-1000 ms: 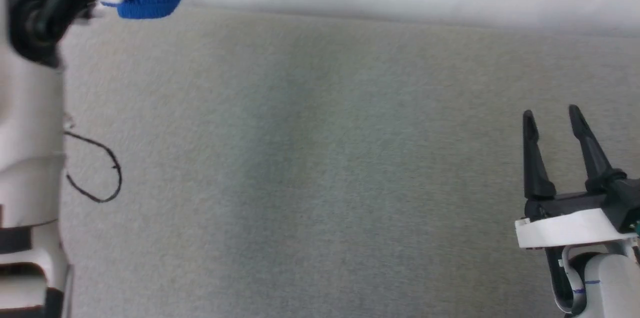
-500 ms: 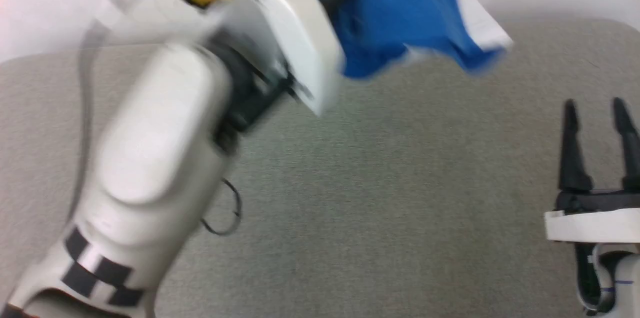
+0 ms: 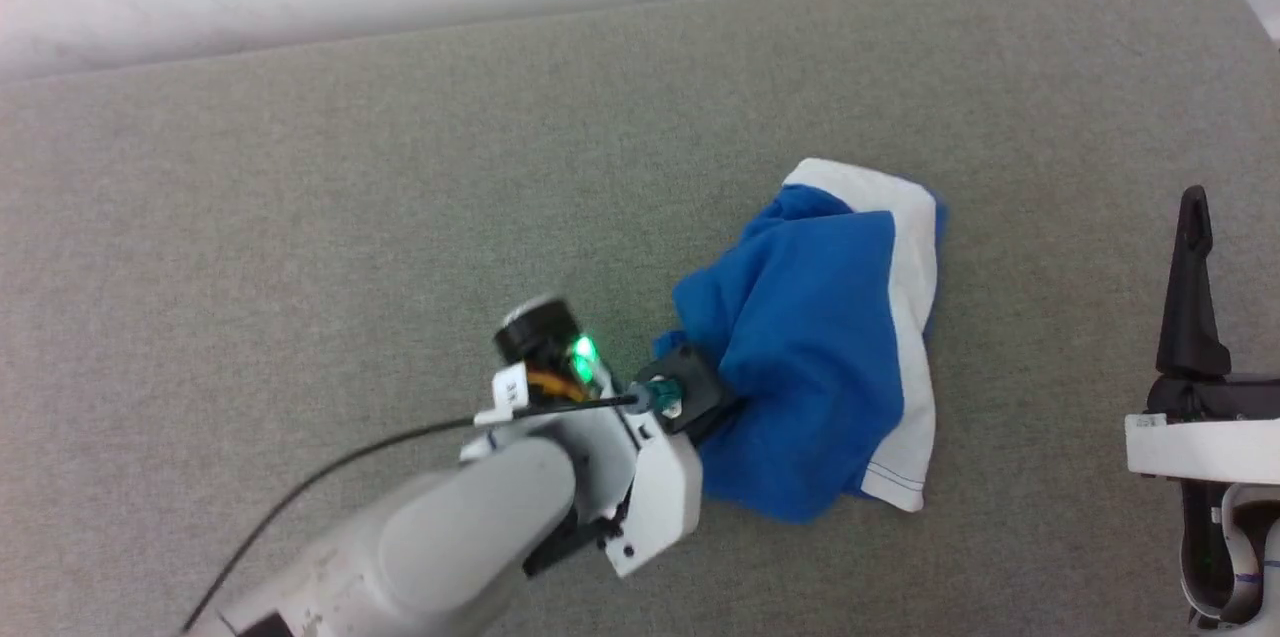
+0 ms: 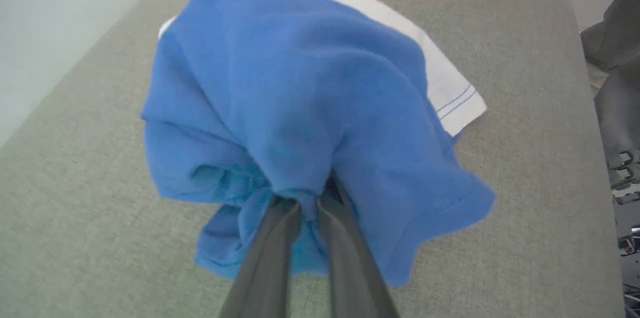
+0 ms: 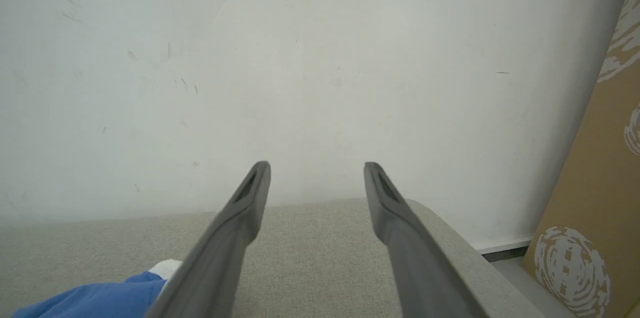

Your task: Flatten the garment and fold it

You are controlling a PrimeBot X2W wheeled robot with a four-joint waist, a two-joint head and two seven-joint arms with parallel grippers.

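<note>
In the left wrist view, the left claw (image 4: 308, 202) pinches the garment (image 4: 300, 83); the right claw (image 5: 317, 168) gapes.

The left arm (image 3: 440, 547) reaches in from the near edge of the counter (image 3: 300, 217) toward its middle, with the pale forearm slanting toward the far right corner. A green light (image 3: 582, 351) glows on its wrist. The left claw (image 4: 310, 203) has both dark fingers pressed almost together, pinching a bunch of the shorts (image 4: 300, 83). The right claw (image 5: 316, 173) hovers by the counter's right edge. Its fingers are spread wide, holding nothing, and point at the far edge.
</note>
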